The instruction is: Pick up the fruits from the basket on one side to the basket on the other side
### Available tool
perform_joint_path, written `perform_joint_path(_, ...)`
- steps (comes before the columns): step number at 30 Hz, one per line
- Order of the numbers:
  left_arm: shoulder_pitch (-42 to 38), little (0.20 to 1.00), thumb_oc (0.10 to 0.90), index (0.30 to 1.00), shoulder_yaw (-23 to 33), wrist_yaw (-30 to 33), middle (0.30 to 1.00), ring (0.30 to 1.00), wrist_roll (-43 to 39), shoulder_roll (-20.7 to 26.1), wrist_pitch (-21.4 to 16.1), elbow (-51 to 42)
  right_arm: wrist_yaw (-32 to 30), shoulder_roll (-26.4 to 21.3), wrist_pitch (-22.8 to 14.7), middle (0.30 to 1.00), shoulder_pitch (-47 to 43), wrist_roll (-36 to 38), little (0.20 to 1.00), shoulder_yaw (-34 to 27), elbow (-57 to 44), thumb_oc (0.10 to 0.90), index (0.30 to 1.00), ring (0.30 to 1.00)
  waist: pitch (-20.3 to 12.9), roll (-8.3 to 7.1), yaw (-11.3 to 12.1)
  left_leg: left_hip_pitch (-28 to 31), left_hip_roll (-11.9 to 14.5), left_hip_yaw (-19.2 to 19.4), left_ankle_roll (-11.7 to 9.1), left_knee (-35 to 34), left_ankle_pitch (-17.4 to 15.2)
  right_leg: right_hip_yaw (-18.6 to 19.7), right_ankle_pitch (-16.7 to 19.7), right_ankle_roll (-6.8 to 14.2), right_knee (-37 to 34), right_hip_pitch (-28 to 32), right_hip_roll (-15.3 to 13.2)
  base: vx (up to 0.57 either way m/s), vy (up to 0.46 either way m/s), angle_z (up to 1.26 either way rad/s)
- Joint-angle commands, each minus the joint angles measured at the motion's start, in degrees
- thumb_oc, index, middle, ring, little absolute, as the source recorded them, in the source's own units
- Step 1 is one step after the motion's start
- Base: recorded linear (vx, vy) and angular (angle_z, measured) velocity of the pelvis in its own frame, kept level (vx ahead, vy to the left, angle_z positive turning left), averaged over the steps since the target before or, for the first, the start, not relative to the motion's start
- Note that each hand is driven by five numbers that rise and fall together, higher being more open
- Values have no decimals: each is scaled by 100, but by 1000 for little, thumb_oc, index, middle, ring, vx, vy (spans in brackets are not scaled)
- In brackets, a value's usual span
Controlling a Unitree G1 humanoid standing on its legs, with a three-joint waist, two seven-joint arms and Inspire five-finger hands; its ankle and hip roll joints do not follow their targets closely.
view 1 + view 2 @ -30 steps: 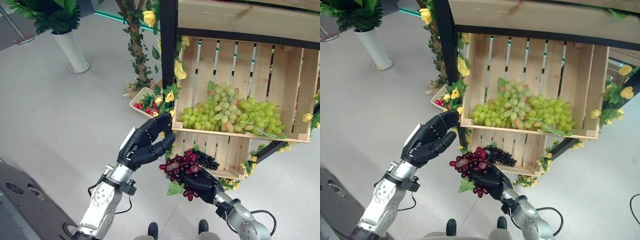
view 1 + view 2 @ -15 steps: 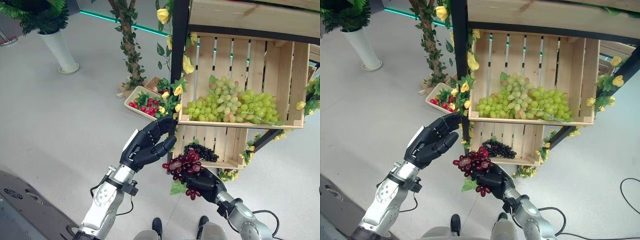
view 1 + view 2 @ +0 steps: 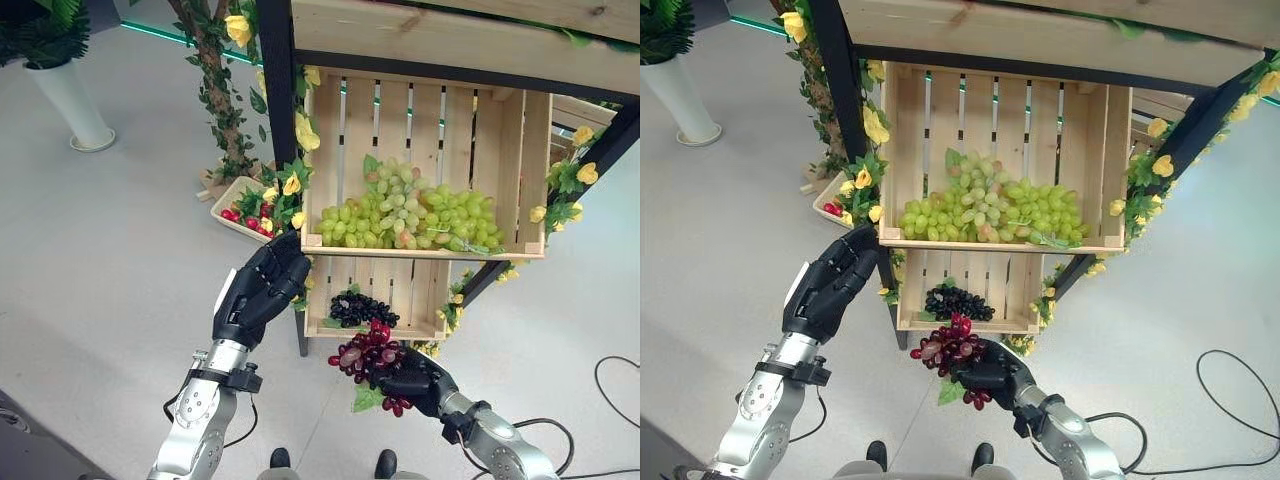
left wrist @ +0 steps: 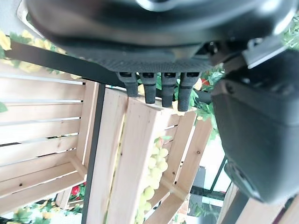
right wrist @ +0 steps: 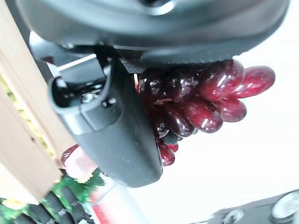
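Note:
My right hand (image 3: 412, 377) is shut on a bunch of red grapes (image 3: 364, 352), held in the air just in front of the lower wooden crate (image 3: 444, 292); the wrist view has the red grapes (image 5: 201, 100) pressed against the palm under the thumb (image 5: 110, 135). Dark grapes (image 3: 360, 307) lie in that lower crate. A pile of green grapes (image 3: 405, 218) fills the upper wooden crate (image 3: 530, 180). My left hand (image 3: 257, 295) hovers with its fingers (image 4: 161, 86) open and nothing in them, by the upper crate's front left corner.
A black-framed stand (image 3: 277, 120) wrapped with leaves and yellow flowers (image 3: 303, 132) holds the crates. A small tray of red fruit (image 3: 240, 205) sits on the floor to the left, beside a white planter (image 3: 68, 105). Grey floor spreads left and front.
The camera has shifted, so the crates now sit further left in view. My right hand with the red grapes has sunk a little lower in front of the lower crate. Left hand keeps its pose.

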Motion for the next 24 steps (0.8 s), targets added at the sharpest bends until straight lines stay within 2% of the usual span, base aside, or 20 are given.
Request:
perform_joint_path(1,-634,900,800,900,266,311,900,900,181,-74,-872,-500,529,19,-717,300,-592,25,300,-198,-373,400,300,300,-199,99,109,7,-379,-242,149,104,-610,5,-276,85,305,11,69,-89,-193,6)
perform_joint_path(4,-878,900,800,900,404,753,900,900,352,31,-1085,-445,201,-170,-1181,300,-880,-279,300,-208,-191,400,300,300,-31,49,216,-364,-327,-369,65,286,-558,-85,-376,17,534,-260,128,-167,-182,18)
perform_joint_path(5,-1091,900,800,900,467,1143,900,900,521,92,-1189,-418,8,-330,-1418,300,-1178,-482,300,-142,-69,400,300,300,135,38,278,-595,-297,-446,23,379,-502,-136,-419,-18,692,-459,141,-267,-195,37)
perform_joint_path(10,-1540,900,800,900,642,1924,900,900,802,217,-1364,-310,-381,-525,-1753,300,-1864,-681,300,-24,350,400,300,300,500,26,404,-1005,-316,-627,-36,596,-440,-256,-478,-55,905,-725,145,-151,-102,37)
perform_joint_path(13,-1751,900,800,900,708,2325,900,900,1108,273,-1333,-268,-942,-611,-1959,300,-2477,-1232,300,110,835,400,300,300,735,34,546,-1185,-345,-784,-69,828,-448,-356,-512,-56,1050,-785,140,-32,-73,21)
perform_joint_path(19,-1985,900,800,900,680,2402,900,900,1248,428,-1162,-210,-1954,-652,-2086,300,-3162,-1556,300,144,1335,400,300,300,1020,-2,707,-1468,-370,-935,-101,1222,-523,-447,-538,-72,1107,-779,170,-8,-70,22)
perform_joint_path(20,-2071,900,800,900,630,2425,900,900,1264,483,-1119,-156,-2327,-674,-2080,300,-3358,-1668,300,145,1467,400,300,300,1094,-4,741,-1568,-370,-955,-109,1356,-552,-465,-557,-80,1141,-790,179,-12,-49,19)
perform_joint_path(24,-2219,900,800,900,539,2358,900,900,1229,580,-1051,-75,-3093,-738,-2077,300,-3790,-1869,300,146,1787,400,300,300,1242,-6,821,-1738,-364,-1013,-113,1604,-621,-492,-577,-88,1187,-792,198,0,-63,10)
